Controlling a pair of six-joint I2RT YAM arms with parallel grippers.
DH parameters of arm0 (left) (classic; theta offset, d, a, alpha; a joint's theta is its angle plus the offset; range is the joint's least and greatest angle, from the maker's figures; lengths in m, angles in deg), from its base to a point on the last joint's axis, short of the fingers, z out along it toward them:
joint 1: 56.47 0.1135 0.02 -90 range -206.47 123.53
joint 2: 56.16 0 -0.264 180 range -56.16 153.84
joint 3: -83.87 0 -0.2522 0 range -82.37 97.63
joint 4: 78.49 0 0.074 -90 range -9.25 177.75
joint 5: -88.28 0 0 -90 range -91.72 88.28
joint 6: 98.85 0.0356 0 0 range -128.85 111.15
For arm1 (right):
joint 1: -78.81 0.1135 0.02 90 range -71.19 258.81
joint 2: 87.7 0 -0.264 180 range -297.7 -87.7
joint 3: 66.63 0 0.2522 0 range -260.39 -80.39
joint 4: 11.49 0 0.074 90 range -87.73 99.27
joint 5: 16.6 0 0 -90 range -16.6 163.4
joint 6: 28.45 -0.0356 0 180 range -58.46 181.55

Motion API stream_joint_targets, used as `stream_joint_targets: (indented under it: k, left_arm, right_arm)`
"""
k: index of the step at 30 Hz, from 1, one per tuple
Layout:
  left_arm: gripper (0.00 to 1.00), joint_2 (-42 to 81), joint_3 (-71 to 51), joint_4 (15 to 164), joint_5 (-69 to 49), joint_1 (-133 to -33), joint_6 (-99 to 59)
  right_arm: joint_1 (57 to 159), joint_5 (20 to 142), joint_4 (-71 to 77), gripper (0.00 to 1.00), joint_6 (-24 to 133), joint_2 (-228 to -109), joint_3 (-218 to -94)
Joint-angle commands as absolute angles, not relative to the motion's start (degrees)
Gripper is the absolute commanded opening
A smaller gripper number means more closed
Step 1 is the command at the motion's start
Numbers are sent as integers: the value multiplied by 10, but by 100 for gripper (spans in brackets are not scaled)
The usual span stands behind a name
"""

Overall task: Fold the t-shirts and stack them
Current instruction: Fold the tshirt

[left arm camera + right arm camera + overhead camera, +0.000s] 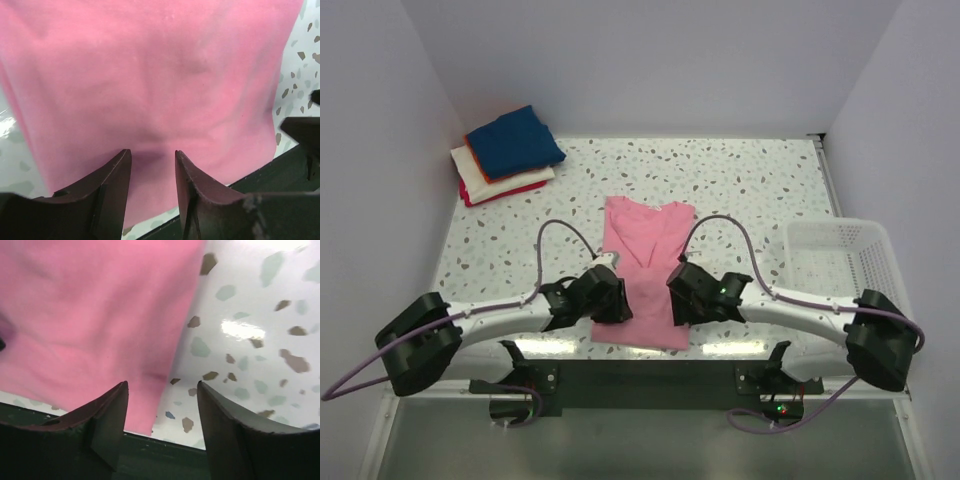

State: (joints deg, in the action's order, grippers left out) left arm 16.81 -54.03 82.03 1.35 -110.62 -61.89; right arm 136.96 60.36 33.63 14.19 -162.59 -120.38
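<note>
A pink t-shirt (645,245) lies flat in the middle of the table, sleeves tucked in, collar toward the far side. My left gripper (623,305) hovers low over its near left part. In the left wrist view it (152,155) stands open above the pink cloth (160,75), with nothing pinched. My right gripper (678,300) is at the shirt's near right edge. In the right wrist view it (162,387) is open and straddles that edge of the shirt (90,315). Folded t-shirts are stacked at the far left, a navy one (513,140) on top, with orange, white (480,180) and red (510,192) below.
A white mesh basket (875,260) stands at the right side of the speckled table (750,180). The table's dark front rail (280,175) runs just beyond the shirt's hem, close under both grippers. White walls close in the left, back and right.
</note>
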Motion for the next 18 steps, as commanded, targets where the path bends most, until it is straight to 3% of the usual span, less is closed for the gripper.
stream_joint_targets:
  k: [1,3,8,10,14,18]
  left_arm:
    - [45,110,-508,716,37,-1107,-611]
    - [49,91,-477,693,51,-1100,-598]
    - [51,84,-412,728,12,-987,-534]
    - [53,122,-386,748,-14,-953,-518]
    - [67,230,-263,751,17,-913,-475]
    - [68,354,-183,748,27,-883,-463]
  right_arm:
    - [1358,518,431,62,139,-1560,-1277]
    - [1336,484,459,69,170,-1542,-1323]
    - [1140,583,378,67,253,-1551,-1392]
    - [1098,596,364,65,269,-1588,-1424]
    - [1053,642,311,59,283,-1728,-1510]
    - [1022,680,286,54,290,-1843,-1572]
